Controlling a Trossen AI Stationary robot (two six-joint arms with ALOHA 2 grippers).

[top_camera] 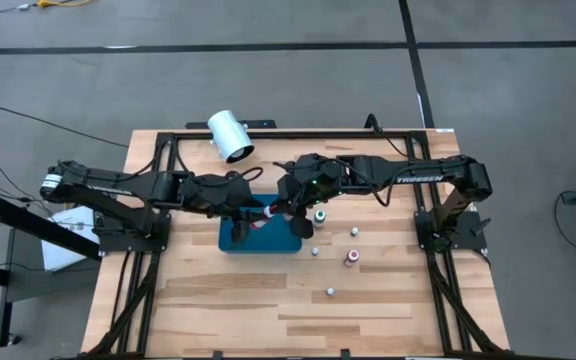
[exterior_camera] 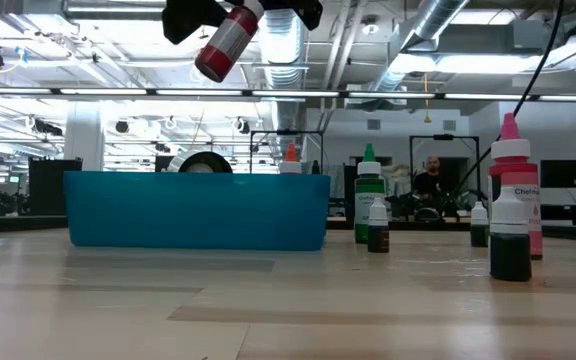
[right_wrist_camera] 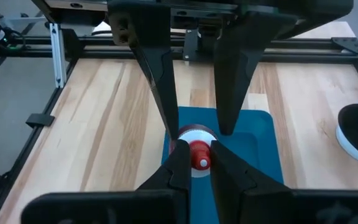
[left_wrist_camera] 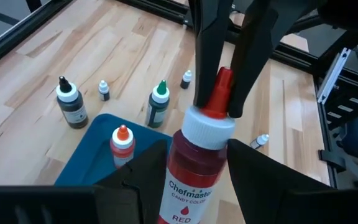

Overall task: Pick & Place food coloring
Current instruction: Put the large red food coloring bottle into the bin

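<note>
- The red bottle [left_wrist_camera: 194, 171] hangs tilted in the air over the teal tray [exterior_camera: 198, 210], held only at its tip: its body sits between my left gripper [left_wrist_camera: 191, 171] fingers, not closed on it, and my right gripper [right_wrist_camera: 194, 155] is clenched on its red tip.
- I read this as a handover above the tray (both arms meet at the table's middle in the high view), though which arm gives and which takes I cannot say for sure.
- One small orange-capped bottle [left_wrist_camera: 122, 144] already stands inside the tray, so the job is partly done.
- The green-capped bottle [left_wrist_camera: 157, 104], the dark-capped bottle [left_wrist_camera: 72, 104], the pink-capped bottle [exterior_camera: 513, 205] and a few tiny bottles remain on the wooden table [top_camera: 228, 300] beside the tray.
- Next, the taking arm should have the bottle firmly and the other let go before it is lowered into the tray, clear of the one standing there.
- The white cylinder [top_camera: 230, 136] lies well apart at the table's far edge.
</note>
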